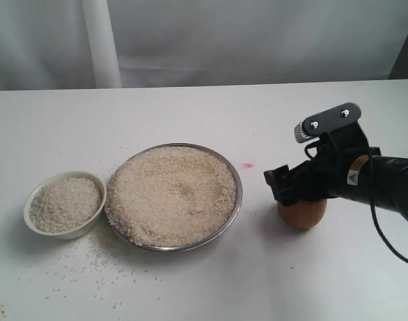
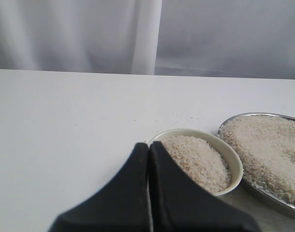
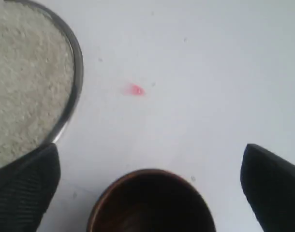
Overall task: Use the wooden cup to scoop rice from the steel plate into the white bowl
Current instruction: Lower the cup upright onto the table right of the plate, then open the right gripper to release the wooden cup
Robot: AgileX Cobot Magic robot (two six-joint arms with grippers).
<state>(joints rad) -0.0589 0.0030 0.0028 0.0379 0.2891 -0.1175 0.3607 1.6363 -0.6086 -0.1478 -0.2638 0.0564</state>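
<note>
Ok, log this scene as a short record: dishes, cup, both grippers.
plate: steel plate, heaped with rice
bowl: white bowl, left of plate, holds rice
cup: wooden cup, upright, right of plate, no rice seen inside
right gripper: open, jaws either side of cup, not touching
left gripper: shut, empty, near bowl
spill: loose grains on table by bowl

Black right gripper (image 3: pixel 151 150); grey two-screw bracket (image 1: pixel 328 122); black cable (image 1: pixel 381 231); perhaps a triangular label (image 1: pixel 352 178).

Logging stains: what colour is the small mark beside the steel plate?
Pinkish-red mark; right wrist view shows it best.
</note>
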